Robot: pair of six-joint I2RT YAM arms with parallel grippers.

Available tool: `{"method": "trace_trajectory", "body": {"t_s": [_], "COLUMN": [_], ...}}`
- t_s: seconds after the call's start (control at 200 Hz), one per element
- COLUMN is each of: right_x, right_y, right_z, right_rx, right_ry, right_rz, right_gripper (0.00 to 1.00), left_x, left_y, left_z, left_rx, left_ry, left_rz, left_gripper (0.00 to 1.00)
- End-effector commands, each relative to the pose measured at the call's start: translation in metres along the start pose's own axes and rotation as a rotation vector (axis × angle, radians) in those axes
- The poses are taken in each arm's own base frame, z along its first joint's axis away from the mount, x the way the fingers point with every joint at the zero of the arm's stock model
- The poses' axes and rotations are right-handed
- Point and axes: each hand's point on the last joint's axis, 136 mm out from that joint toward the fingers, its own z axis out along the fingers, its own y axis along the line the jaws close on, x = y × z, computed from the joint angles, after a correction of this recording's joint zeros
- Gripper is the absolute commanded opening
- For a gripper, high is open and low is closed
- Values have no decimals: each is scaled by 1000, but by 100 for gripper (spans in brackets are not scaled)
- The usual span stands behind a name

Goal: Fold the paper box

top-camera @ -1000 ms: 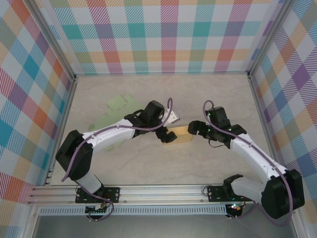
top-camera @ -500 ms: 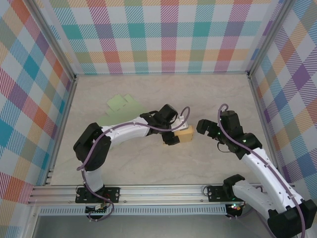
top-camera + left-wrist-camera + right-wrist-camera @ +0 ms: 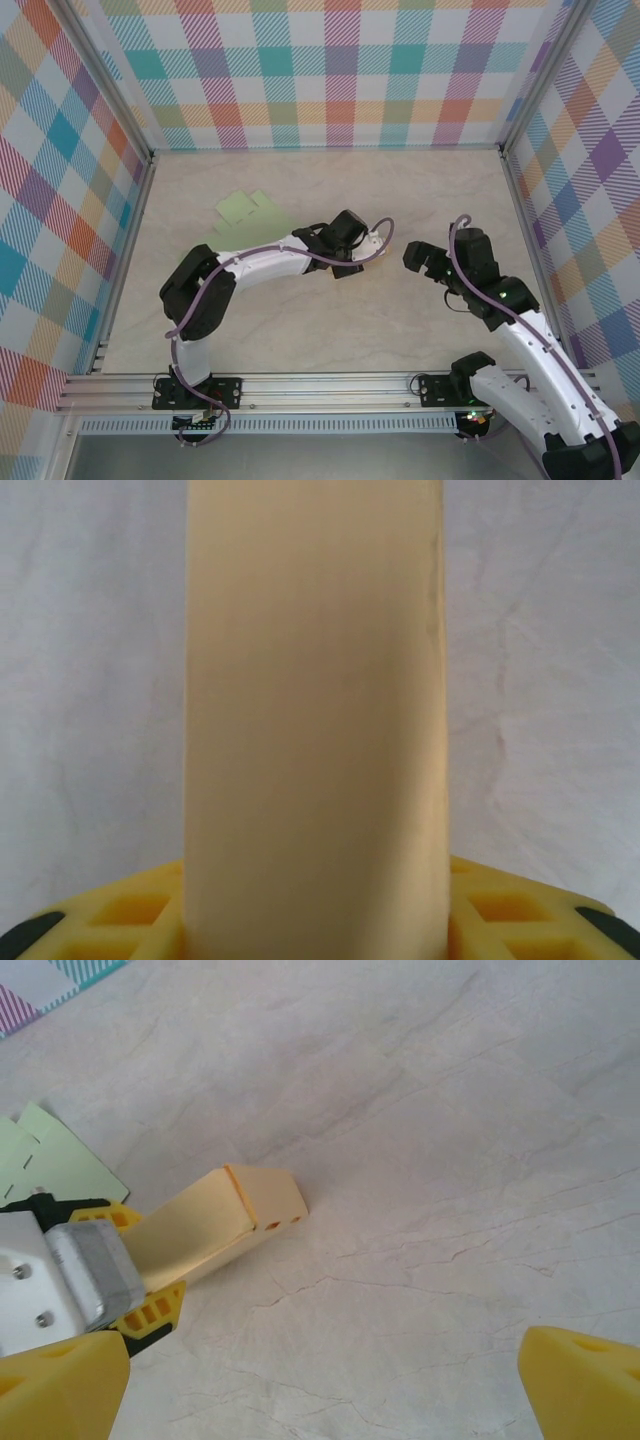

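The paper box (image 3: 255, 1205) is a folded, pale yellow, long block lying on the table. My left gripper (image 3: 362, 260) covers most of it in the top view. The box (image 3: 315, 730) runs straight out between the left gripper's yellow fingers (image 3: 520, 910), which press against both long sides. From the right wrist view the same fingers (image 3: 150, 1312) clamp the box's near end, so the left gripper is shut on it. My right gripper (image 3: 425, 258) hovers to the right of the box, apart from it. Its jaws (image 3: 320, 1400) are wide open with nothing between them.
Light green flat paper sheets (image 3: 245, 210) lie on the table at the back left, also seen as green paper (image 3: 50, 1160) behind the left gripper. Plaid walls (image 3: 330, 70) enclose the marble-patterned table (image 3: 330, 330) on three sides.
The left gripper has slid right along the box and closed its fingers on it. The right gripper has opened fully and drawn back to the right.
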Motion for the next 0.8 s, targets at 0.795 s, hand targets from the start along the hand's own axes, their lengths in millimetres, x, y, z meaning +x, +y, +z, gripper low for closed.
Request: {"method": "trace_trajectory", "body": {"t_s": [0.795], "right_x": [-24], "right_y": [-5], "right_z": [-61], "right_rx": [-73], "right_ry": [-235], "right_rz": [19], "right_gripper": [100], "left_x": [-74], "left_y": [72], "left_z": [119], "left_rx": [-347], "left_ry": [-132], "left_rz": [397], "left_gripper": [86]}}
